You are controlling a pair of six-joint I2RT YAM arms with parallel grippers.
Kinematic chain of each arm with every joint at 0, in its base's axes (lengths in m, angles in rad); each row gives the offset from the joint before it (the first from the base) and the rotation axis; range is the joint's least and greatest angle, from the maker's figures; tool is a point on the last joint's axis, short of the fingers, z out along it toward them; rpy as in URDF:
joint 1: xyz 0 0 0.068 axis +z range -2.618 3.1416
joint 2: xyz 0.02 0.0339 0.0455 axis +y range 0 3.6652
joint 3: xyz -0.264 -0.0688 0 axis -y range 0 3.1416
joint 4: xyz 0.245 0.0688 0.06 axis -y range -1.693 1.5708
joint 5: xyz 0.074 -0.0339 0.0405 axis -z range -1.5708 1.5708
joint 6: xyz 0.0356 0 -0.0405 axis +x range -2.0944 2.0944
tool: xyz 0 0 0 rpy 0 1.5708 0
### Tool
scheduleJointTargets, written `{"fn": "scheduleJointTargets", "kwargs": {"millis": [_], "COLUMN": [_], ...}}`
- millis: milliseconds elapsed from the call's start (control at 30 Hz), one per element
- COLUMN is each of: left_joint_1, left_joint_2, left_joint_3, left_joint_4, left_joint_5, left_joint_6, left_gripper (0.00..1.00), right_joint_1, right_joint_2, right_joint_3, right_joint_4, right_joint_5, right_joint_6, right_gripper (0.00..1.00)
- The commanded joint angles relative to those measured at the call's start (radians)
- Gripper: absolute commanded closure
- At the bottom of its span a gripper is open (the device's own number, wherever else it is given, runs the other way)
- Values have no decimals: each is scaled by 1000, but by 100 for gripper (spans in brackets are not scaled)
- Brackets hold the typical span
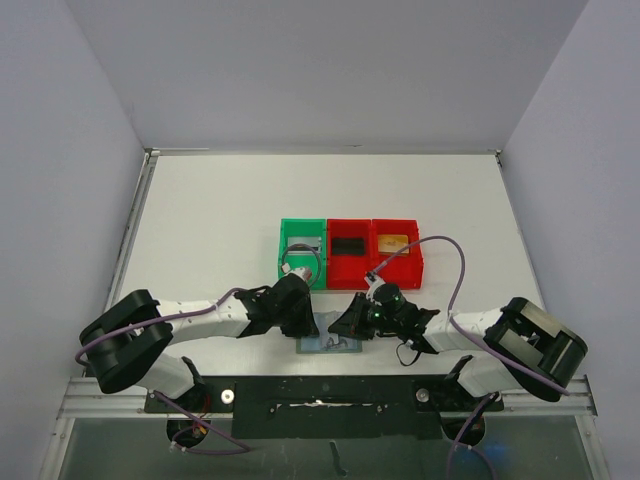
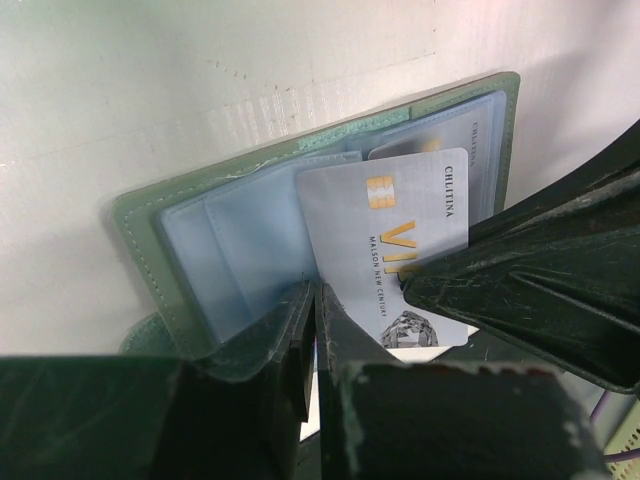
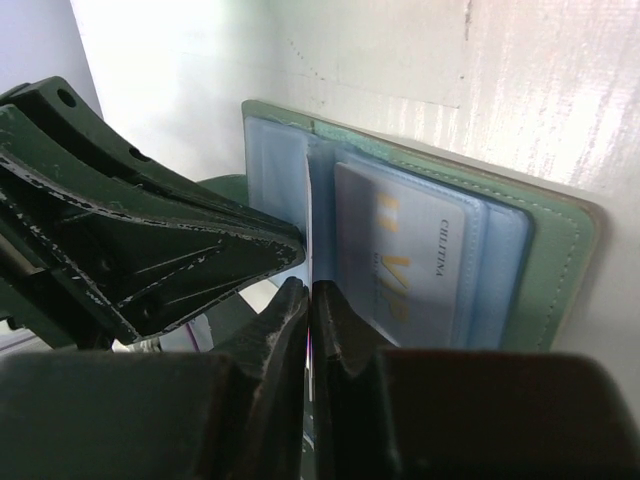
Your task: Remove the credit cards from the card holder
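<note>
A white table [image 1: 220, 200], faintly scuffed and boxed in by pale grey walls, carries the holder [image 2: 160, 235], which lies open at the near edge between the arms. The left claw [image 2: 312, 300] is pinched together at the holder's middle by the fold. The right claw [image 3: 310, 295] looks clamped on the edge of a card [image 2: 400, 210], which sits partly out of its pocket.

That grip is on a thin, slick edge, so a skewed pull could let the card slip free. The pocket film may cling and drag the holder along. If the left pinch is shallow, the holder could lift or fold shut. A second card [image 2: 470, 130], tucked behind, might ride out too. The claw tips sit close enough to knock together.

The holder is soft, grey-green and leather-like, with a stitched rim and rounded corners. Its pockets are glossy bluish film. The card is stiff and pale, with a gold chip and lettering. The claws are scratched black plastic, tapering.
</note>
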Motion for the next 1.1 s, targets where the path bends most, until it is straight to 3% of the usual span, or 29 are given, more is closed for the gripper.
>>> {"fn": "scheduleJointTargets", "kwargs": {"millis": [0, 500, 767, 1067], "left_joint_1": [-1, -1, -1, -2], "left_joint_2": [16, -96, -227, -71], "left_joint_3": [-40, -46, -8, 14], "left_joint_4": [-90, -98, -33, 124], "left_joint_5": [-69, -100, -72, 86], "left_joint_6": [43, 43, 24, 18], "left_gripper": [95, 95, 79, 75], "right_joint_1": [-13, -38, -39, -40], "right_joint_2": [-11, -271, -411, -539], "right_joint_3": [-9, -7, -4, -36], "right_joint_4": [63, -208, -349, -370], "right_joint_5": [-17, 80, 191, 254], "right_joint_6": [3, -42, -35, -24], "right_gripper": [100, 100, 100, 100]}}
